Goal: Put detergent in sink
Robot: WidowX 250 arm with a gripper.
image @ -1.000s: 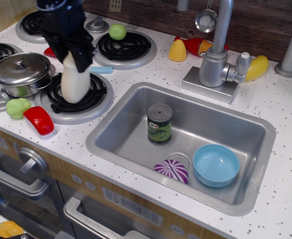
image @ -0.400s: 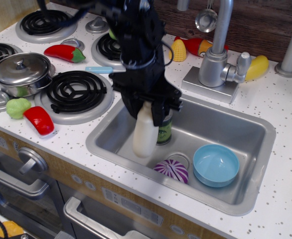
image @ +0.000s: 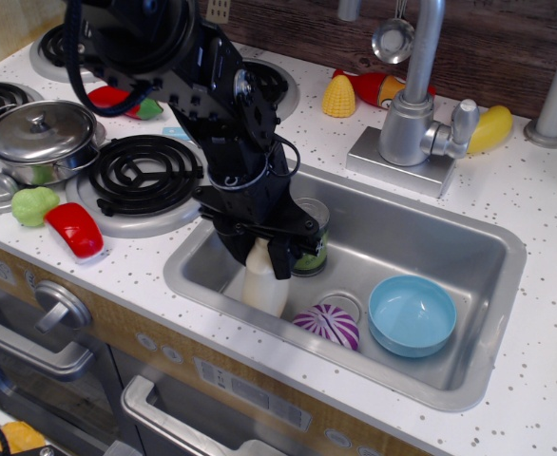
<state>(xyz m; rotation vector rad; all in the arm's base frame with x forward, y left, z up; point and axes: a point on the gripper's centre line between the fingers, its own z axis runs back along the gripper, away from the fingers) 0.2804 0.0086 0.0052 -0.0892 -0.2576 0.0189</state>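
- bottle (image: pixel 264 288) stands upright in the sink's (image: pixel 469 249) near-left corner, neck upward (long axis vertical);
- gripper (image: pixel 259 249) clenched around its neck; can (image: pixel 309 255) just right

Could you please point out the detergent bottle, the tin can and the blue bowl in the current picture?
detergent bottle (image: pixel 264 288): main view, lower body.
tin can (image: pixel 312 255): main view, visible side right of gripper.
blue bowl (image: pixel 412 315): main view, inner floor.
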